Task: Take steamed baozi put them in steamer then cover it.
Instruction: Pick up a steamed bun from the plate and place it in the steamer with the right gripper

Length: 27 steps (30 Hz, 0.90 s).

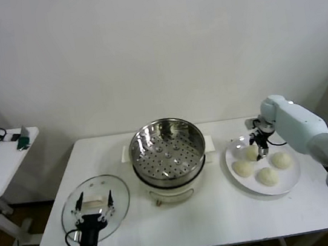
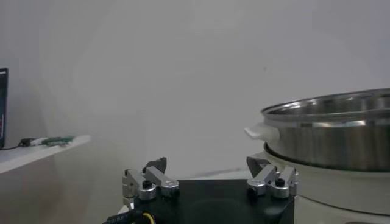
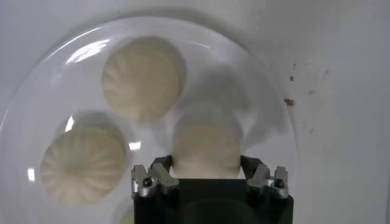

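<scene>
right hand (image 3: 204, 159) straddling smooth domed baozi (image 3: 205, 143)

Shiny perforated metal steamer (image 1: 167, 150), clear glass cover (image 1: 96, 206), glossy white plate (image 1: 285, 182), smooth matt baozi (image 1: 267, 176).

The right arm, pale grey-white with chunky rounded segments, comes in from the right edge and bends down at the wrist, so the black right gripper (image 1: 260, 145) points straight down. In its wrist view the fingers (image 3: 163, 163) sit on either side of a cream-white dough bun (image 3: 205, 146), touching or nearly touching it. The left arm hangs low at the front left, its black left gripper (image 1: 93, 211) aimed forward with the jaws spread wide, nothing between them.
</scene>
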Each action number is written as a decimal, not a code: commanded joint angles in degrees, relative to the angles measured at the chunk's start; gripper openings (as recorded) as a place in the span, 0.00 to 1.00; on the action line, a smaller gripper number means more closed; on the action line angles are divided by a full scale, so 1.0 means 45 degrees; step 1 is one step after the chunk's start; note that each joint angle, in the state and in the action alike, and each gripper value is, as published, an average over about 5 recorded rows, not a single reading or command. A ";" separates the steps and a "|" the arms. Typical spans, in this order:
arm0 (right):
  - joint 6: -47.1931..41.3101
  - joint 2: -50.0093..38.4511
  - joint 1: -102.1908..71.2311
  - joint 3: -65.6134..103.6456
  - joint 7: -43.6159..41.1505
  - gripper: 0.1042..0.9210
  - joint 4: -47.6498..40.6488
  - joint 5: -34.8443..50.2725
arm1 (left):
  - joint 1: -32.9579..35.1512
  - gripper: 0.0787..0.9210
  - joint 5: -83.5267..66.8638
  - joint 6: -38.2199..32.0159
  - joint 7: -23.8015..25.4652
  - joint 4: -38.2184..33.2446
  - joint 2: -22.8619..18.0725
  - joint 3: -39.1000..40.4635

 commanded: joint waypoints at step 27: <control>0.1931 0.0016 0.6419 -0.6225 -0.1191 0.72 0.4700 0.4044 | 0.0171 0.88 -0.0039 -0.0015 -0.0033 -0.0162 0.0109 0.0034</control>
